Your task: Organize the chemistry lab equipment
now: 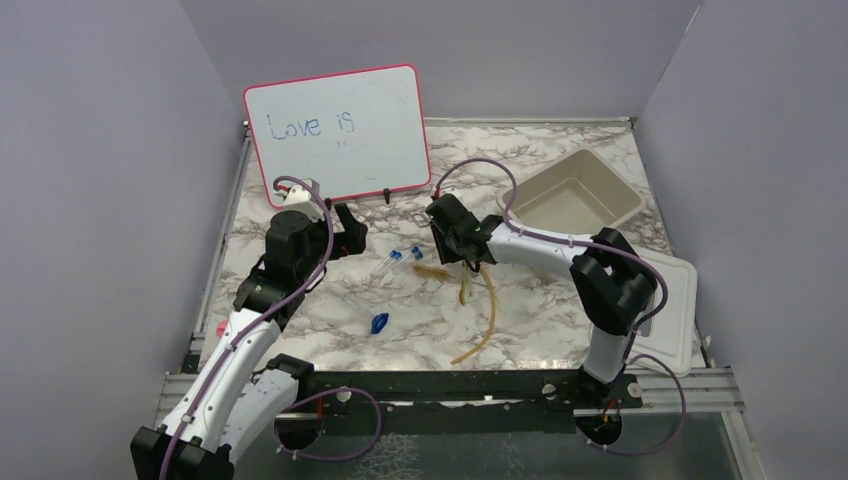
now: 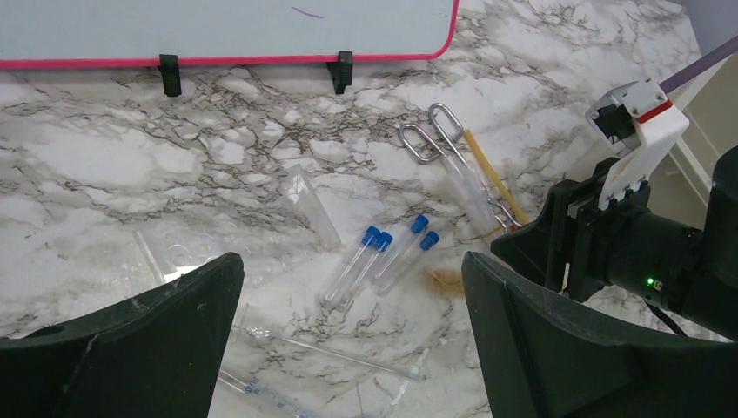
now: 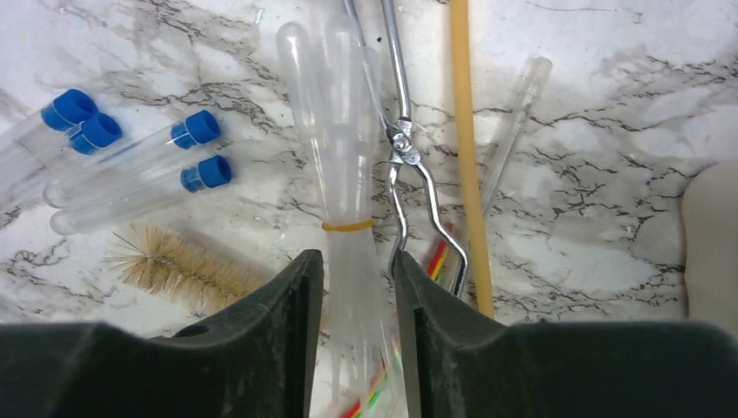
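Several clear tubes with blue caps (image 1: 400, 258) (image 2: 383, 257) (image 3: 130, 165) lie mid-table. My left gripper (image 1: 348, 232) (image 2: 350, 261) hovers wide open over them, holding nothing. My right gripper (image 1: 462, 262) (image 3: 357, 261) straddles a bundle of clear pipettes (image 3: 339, 139) tied with a yellow band; a narrow gap shows beside the bundle. The wire tongs (image 3: 402, 157) (image 2: 435, 139) lie against its right finger. The amber hose (image 1: 488, 320) (image 3: 464, 157) runs alongside. A small blue piece (image 1: 379, 323) lies nearer the front. Coloured sticks (image 3: 439, 257) lie under the tongs.
A bristle brush (image 3: 174, 266) lies left of the right fingers. Clear glass rods (image 2: 339, 353) lie under the left gripper. The pink-framed whiteboard (image 1: 340, 130) stands at the back. The beige tub (image 1: 610, 180) sits back right, its lid (image 1: 670, 320) front right.
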### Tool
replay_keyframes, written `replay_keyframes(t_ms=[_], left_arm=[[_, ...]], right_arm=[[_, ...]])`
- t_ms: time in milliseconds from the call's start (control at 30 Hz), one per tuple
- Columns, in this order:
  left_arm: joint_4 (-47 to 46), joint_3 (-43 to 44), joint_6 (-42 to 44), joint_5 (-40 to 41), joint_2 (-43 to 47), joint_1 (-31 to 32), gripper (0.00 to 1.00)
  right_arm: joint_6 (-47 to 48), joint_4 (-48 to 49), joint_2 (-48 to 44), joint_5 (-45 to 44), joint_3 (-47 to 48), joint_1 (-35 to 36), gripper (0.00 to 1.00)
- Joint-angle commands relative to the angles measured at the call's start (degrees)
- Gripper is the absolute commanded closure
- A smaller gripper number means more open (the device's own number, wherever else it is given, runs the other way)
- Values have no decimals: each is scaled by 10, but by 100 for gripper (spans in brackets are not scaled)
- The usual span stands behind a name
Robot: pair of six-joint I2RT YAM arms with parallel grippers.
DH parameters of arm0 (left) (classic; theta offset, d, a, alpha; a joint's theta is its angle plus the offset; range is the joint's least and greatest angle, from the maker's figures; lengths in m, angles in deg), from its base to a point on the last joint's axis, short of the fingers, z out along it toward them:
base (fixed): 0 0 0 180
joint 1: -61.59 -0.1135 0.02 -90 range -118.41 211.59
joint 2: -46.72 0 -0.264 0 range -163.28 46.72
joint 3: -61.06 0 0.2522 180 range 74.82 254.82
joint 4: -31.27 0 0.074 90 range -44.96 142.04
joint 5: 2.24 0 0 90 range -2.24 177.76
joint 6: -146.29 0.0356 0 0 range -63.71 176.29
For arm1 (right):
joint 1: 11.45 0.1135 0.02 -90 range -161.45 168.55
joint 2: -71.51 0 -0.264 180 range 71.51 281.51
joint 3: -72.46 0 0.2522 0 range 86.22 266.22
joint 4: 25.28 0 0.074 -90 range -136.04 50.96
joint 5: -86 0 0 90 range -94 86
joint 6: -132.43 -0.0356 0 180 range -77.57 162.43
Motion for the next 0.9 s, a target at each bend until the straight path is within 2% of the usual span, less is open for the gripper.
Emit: replay_keyframes(t_ms=[0,100,200,300,500,667,867], left_arm=[[-8,-4,1,6,6,2,1],[-8,-4,1,7,6,2,1],[-8,-3,1,7,5,2,1],[-7,-2,2,9,5,2,1],[-6,-3,2,11,6,2,1],[-6,-3,3,9,5,2,1],[-5,-2,5,8,10,2,1]], right_arm=[[17,24,10,19,4,1,57],[21,13,24,3,18,1,56],[30,16,35,9,27,1,65],[45,18,47,23,37,1,68],[59,13,73,41,52,1,66],[61,7,98,44,70,1,61],[54,22,69,45,70,1,77]])
